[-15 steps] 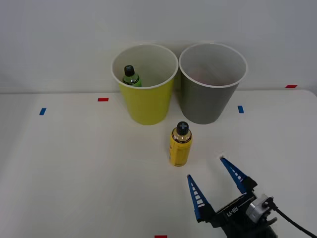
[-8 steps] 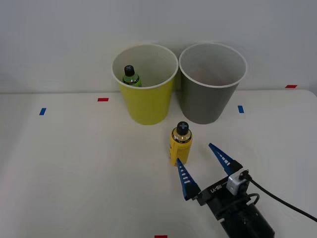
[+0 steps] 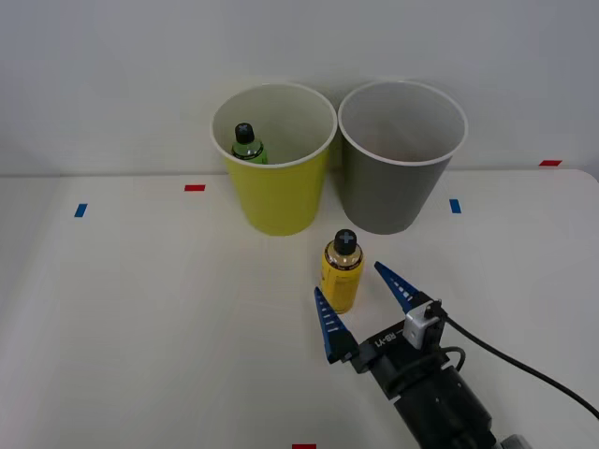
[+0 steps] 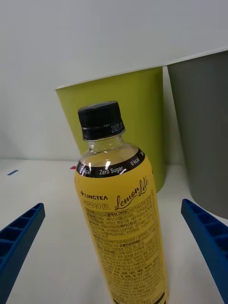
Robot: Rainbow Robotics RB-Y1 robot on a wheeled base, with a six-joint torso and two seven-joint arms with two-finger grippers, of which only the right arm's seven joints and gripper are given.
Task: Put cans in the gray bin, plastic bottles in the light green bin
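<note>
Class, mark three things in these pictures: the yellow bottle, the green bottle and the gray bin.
yellow bottle [image 4: 124,223]: right wrist view, on its printed label.
green bottle [image 3: 246,145]: front view, on its neck, inside the light green bin.
gray bin [image 3: 386,196]: front view, on its outer wall.

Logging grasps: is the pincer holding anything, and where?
Nothing is held. The right pincer is open, its fingers either side of the upright yellow bottle, not touching.

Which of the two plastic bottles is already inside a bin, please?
The green bottle: it stands inside the light green bin. The yellow bottle stands on the table in front of the bins, between the open right pincer's fingers.
</note>
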